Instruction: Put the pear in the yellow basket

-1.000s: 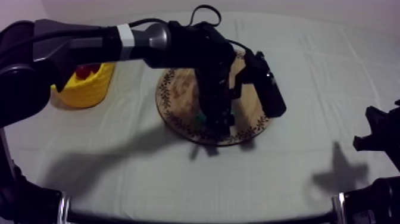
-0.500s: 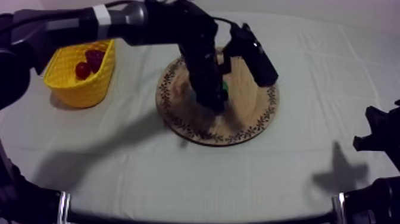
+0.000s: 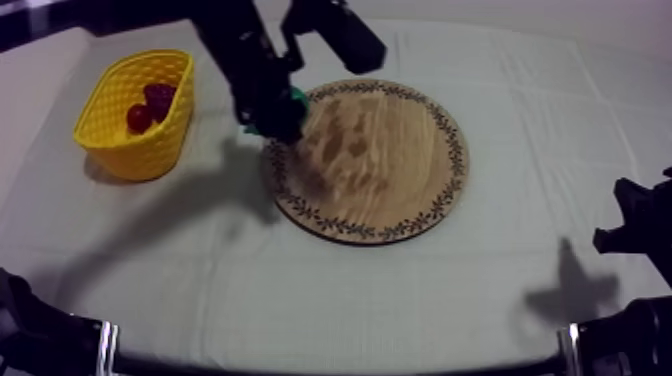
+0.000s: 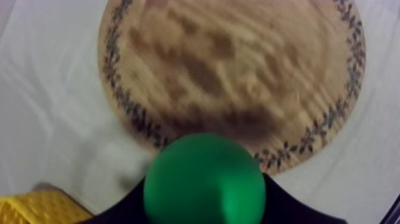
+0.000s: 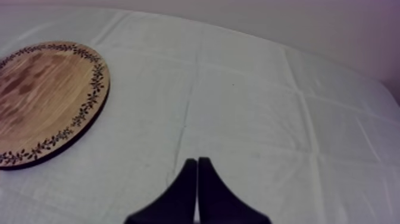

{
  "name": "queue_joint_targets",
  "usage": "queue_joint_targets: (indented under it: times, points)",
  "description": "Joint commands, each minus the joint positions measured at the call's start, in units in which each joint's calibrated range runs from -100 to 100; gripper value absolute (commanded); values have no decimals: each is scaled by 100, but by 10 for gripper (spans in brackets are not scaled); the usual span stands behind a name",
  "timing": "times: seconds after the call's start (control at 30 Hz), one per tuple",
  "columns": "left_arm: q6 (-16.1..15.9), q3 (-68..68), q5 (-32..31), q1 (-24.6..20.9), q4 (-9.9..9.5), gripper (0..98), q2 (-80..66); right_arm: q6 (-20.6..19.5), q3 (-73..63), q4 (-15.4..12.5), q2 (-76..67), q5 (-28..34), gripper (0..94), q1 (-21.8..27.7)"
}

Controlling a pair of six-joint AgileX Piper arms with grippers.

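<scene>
Left gripper (image 3: 272, 115) clamped round the green pear (image 4: 204, 179), aloft over the wooden board's (image 3: 400, 170) left rim, short of the yellow basket (image 3: 125, 155) near the table's (image 3: 330, 290) left edge. Right gripper (image 5: 197, 173) pressed together on nothing, raised by the right edge.

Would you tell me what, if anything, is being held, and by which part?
The left gripper holds the pear by its round body, a finger at each side; the right gripper holds nothing.

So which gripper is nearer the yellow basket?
Left. The left gripper, shut on the green pear, hangs at the round wooden board's rim on the yellow basket's side; the right gripper sits far beyond the board.
</scene>
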Motion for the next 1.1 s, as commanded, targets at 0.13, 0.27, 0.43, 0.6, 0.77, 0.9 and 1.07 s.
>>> queue_joint_targets:
  times: [0.13, 0.27, 0.43, 0.6, 0.77, 0.9, 1.07]
  points:
    - [-103, 520, 357, -469, -16, 486, -980, 0, 5, 2, -5, 5, 5, 0]
    - [-126, 259, 425, -825, -126, 492, -1132, 0, 5, 2, -5, 5, 5, 0]
    - [-144, -167, 430, -1321, -282, 494, -1074, 0, 5, 2, -5, 5, 5, 0]
    - [-183, -331, 293, -1794, -353, 492, -824, -1, 5, 2, -5, 5, 5, 0]
    - [-188, -435, 188, -2182, -359, 486, -483, 0, 5, 2, -5, 5, 5, 0]
    - [-34, -406, 4, -2378, -343, 483, -210, 0, 5, 2, -5, 5, 5, 0]
    - [283, -250, -100, -2535, -296, 477, 87, 0, 5, 2, -5, 5, 5, 0]
